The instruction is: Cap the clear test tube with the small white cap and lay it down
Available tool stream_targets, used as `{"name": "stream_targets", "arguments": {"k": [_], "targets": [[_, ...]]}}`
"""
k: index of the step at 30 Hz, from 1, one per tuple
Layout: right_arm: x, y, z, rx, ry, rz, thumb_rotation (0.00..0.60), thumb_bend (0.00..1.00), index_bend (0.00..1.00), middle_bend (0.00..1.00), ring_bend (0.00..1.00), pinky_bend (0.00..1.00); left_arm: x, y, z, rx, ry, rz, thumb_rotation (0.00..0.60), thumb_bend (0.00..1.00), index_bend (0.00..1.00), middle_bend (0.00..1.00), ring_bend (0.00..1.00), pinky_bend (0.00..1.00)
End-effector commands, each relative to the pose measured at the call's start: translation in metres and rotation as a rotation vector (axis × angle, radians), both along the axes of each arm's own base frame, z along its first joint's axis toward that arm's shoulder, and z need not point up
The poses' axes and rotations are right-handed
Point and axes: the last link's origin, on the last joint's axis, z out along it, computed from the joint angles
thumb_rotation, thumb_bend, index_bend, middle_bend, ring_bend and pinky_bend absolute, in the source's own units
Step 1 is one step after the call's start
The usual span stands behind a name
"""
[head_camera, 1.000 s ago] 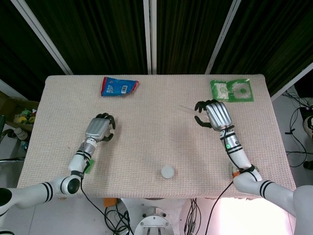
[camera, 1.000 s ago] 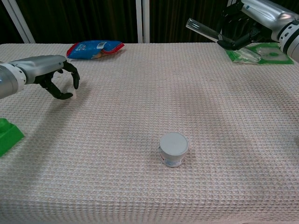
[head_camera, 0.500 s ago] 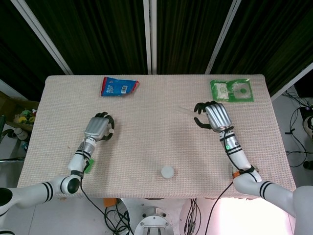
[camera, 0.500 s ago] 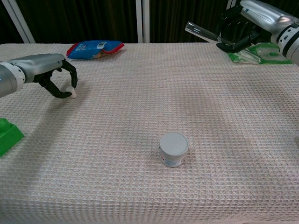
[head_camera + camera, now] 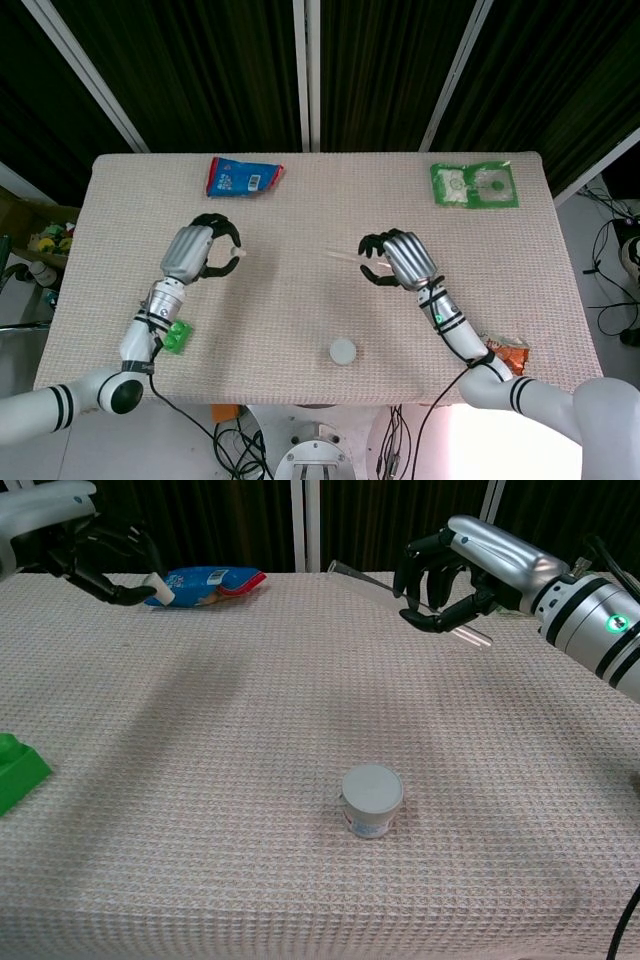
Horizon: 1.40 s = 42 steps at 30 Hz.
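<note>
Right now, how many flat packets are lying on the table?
3: a red and blue packet near the far left edge, a green packet at the far right corner, and an orange packet at the near right by the right arm.

Silver-backed hand [image 5: 470,565] with black fingers [image 5: 412,570]

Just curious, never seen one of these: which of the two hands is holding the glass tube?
The right hand: the clear tube sticks out of it. The left hand pinches only the small white cap.
</note>
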Motion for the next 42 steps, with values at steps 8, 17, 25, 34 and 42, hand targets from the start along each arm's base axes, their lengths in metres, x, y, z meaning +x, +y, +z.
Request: {"name": "stream_targets", "arguments": {"k": [8,17,25,34,42], "targets": [[0.027,0.005,-0.023,-0.023,-0.101,0.1,0.6,0.52,0.8,0.71,0.55,0.53,0.039,-0.016,0.026,-0.069,-0.17,-0.128,0.6,0.44,0.61,0.38,0.21,0.18],[0.032,0.008,-0.042,-0.035,-0.229,0.11,0.6,0.52,0.8,0.71,0.55,0.54,0.047,-0.015,0.019,-0.094,-0.226,-0.12,0.6,0.45,0.61,0.38,0.21,0.18],[0.036,0.005,-0.055,-0.024,-0.29,0.102,0.6,0.52,0.8,0.71,0.55,0.54,0.049,-0.013,0.016,-0.06,-0.25,-0.1,0.599,0.45,0.61,0.37,0.21,0.18],[0.046,0.001,-0.06,-0.007,-0.322,0.108,0.6,0.52,0.8,0.71,0.55,0.54,0.053,-0.013,0.012,-0.054,-0.275,-0.084,0.6,0.45,0.61,0.37,0.21,0.18],[0.049,-0.001,-0.059,-0.014,-0.327,0.109,0.6,0.52,0.8,0.71,0.55,0.54,0.056,-0.014,0.012,-0.046,-0.29,-0.086,0.599,0.45,0.61,0.37,0.21,0.18]]}}
